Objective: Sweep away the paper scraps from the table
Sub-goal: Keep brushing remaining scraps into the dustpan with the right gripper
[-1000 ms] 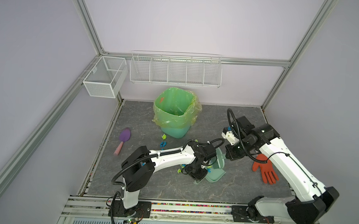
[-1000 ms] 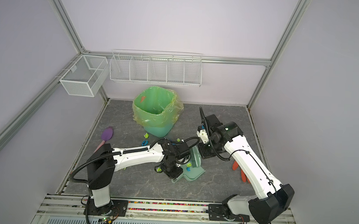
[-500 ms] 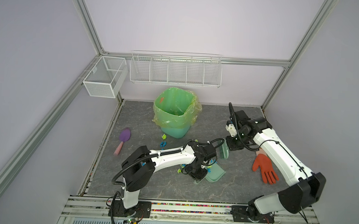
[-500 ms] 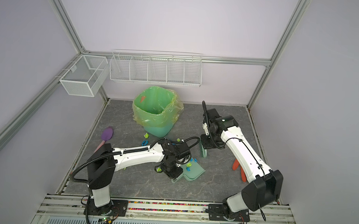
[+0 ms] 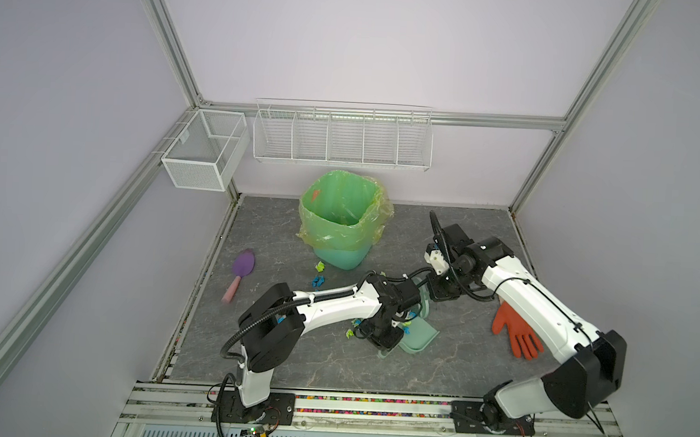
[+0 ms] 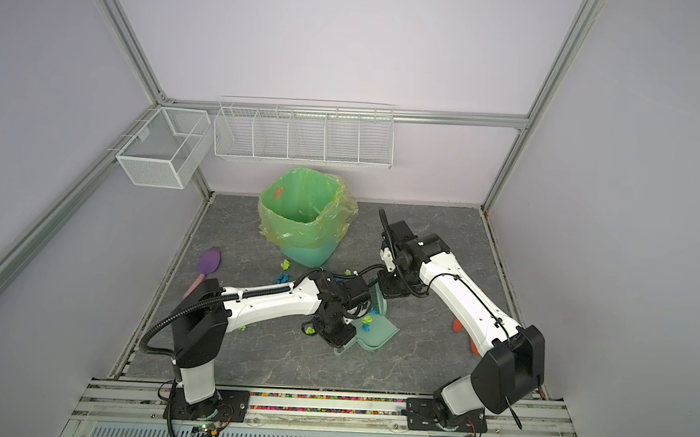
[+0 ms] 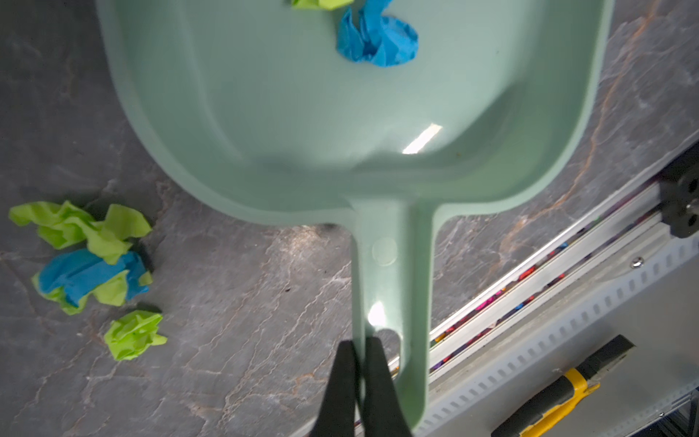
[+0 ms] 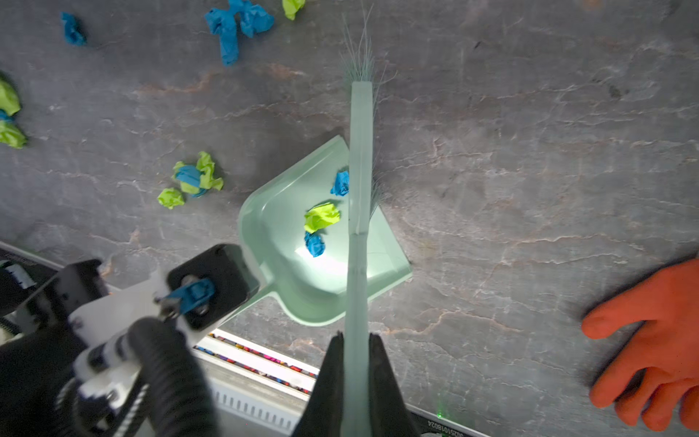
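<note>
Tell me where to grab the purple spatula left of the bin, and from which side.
Take the purple spatula by its pink handle, probably straight down from above, closing across its width. It lies flat on the table with bare surface around it; the handle is slim and straight, the head broad and flat.

The dustpan (image 7: 302, 113) shines as glossy plastic; paper scraps (image 7: 87, 234) look matt and crumpled; the tabletop (image 7: 246, 321) is smooth, marble-veined.

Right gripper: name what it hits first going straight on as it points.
Shut on the pale green plastic brush, the right gripper would likely drive its bristle tip into the dark grey marbled table, just beyond the mint plastic dustpan; depth is unclear.
</note>
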Controlling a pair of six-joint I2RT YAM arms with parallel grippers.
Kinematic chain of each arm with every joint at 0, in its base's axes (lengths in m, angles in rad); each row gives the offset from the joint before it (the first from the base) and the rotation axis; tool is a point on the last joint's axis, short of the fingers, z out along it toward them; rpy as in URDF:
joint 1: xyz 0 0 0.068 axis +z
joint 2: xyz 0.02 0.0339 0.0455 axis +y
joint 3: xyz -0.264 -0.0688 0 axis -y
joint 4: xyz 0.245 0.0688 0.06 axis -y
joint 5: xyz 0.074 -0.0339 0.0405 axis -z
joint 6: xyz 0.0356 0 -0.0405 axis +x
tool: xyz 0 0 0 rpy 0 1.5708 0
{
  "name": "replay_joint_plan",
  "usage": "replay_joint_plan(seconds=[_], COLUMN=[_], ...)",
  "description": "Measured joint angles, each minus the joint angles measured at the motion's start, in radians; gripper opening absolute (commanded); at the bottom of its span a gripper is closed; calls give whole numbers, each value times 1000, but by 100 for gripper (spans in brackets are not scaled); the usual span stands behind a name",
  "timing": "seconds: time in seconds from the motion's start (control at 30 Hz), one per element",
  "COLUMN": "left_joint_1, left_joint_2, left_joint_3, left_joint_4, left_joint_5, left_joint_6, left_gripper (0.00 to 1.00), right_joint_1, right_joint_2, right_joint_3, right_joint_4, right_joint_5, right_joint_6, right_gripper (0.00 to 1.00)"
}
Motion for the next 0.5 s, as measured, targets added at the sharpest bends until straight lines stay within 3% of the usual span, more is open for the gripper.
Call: replay_joint_plan(seconds=[0.2, 0.5], left_joint_1=[0, 0], left_joint_2=[5, 5], left_joint_3=[0, 0], left_joint_4=[2, 6], left_joint_5=[-4, -31], left_joint_6=[0, 0], left_gripper=[0, 0], right_joint_1=[10, 10], right_joint_2=[-138, -277], right_joint_3=[-19, -27], right_joint_4=[-4, -39], right_joint_5=[-21, 51], right_joint_6=[50, 100], right_gripper=[7, 7])
